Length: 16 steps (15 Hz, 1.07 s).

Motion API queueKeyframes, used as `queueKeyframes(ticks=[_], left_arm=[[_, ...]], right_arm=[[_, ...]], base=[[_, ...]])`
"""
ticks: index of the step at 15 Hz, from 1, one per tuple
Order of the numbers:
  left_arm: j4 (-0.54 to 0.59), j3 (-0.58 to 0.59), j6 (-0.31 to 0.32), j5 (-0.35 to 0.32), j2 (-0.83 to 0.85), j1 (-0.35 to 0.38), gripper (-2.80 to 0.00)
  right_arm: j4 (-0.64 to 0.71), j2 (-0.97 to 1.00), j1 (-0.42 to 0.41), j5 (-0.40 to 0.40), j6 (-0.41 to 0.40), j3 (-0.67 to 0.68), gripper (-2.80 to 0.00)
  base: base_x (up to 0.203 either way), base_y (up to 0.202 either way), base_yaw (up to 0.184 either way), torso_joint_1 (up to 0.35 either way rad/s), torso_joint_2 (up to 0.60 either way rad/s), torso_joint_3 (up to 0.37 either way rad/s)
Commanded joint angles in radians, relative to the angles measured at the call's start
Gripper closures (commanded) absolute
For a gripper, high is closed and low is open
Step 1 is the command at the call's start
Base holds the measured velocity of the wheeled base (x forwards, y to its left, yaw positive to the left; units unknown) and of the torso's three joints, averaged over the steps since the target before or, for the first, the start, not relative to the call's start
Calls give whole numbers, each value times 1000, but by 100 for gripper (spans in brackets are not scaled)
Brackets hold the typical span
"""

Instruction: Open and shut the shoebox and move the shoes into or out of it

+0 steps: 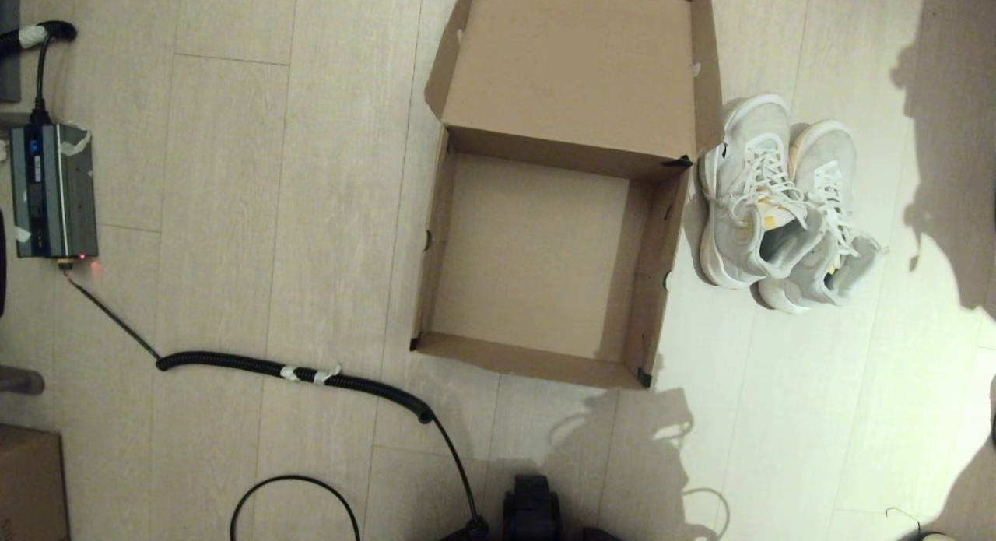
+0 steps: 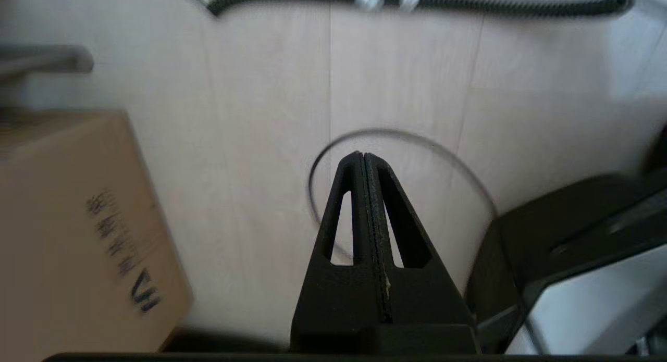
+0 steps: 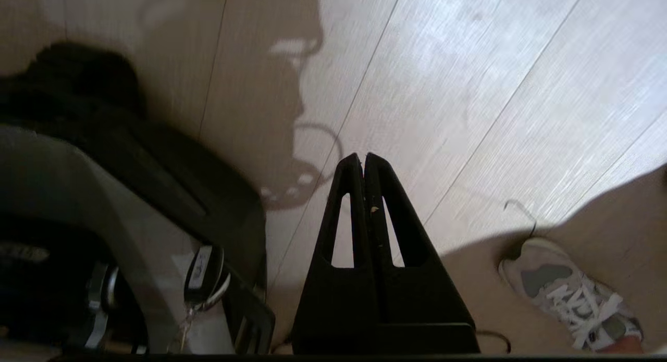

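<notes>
Cardboard shoebox [image 1: 537, 245] lies open and empty, the 2 shoes [image 1: 782, 206] just beside its right wall, nearer the right gripper [image 3: 363, 159], which like the left gripper [image 2: 363, 156] is pressed closed and holding nothing.

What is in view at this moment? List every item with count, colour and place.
shoebox: one, brown cardboard, middle of the floor, lid flapped open away from the robot, empty.
shoes: two, white lace-up, side by side on the floor just right of the shoebox.
power unit: one, grey, far left on the floor.
coiled cable: one, black, running from the power unit toward the robot.
small carton: one, brown, near left corner.
grey-and-cream sneaker: one, on the floor near the right arm.
left gripper: black, jaws shut, held well above the floor.
right gripper: black, jaws shut, over bare floor.
</notes>
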Motion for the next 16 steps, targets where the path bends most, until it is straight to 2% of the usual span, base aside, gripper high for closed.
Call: queueKeyframes(ticks=[1,2,3,4,5,13,16], left_arm=[[17,-1,1,-83,-142,-1,0],[31,5,4,-159,-199,-5,0],[37,14,-2,-204,-225,-9,0],[41,21,-39,-225,-221,-12,0],[53,21,-92,-211,-217,-11,0],[49,24,-81,-217,-216,-13,0],[49,24,-82,-217,-216,-13,0]], right_arm=[[-1,-161,-2,-2,3,1,0],[-8,-218,-6,-7,14,6,0],[-37,-244,-9,-15,35,18,0],[-62,-238,-12,-22,60,29,0],[-69,-235,-13,-25,68,31,0],[-68,-235,-13,-26,73,32,0],[-68,-235,-13,-39,102,32,0]], base=[[0,0,0,0,0,0],[0,0,0,0,0,0],[0,0,0,0,0,0],[0,0,0,0,0,0],[0,0,0,0,0,0],[0,0,0,0,0,0],[0,0,0,0,0,0]])
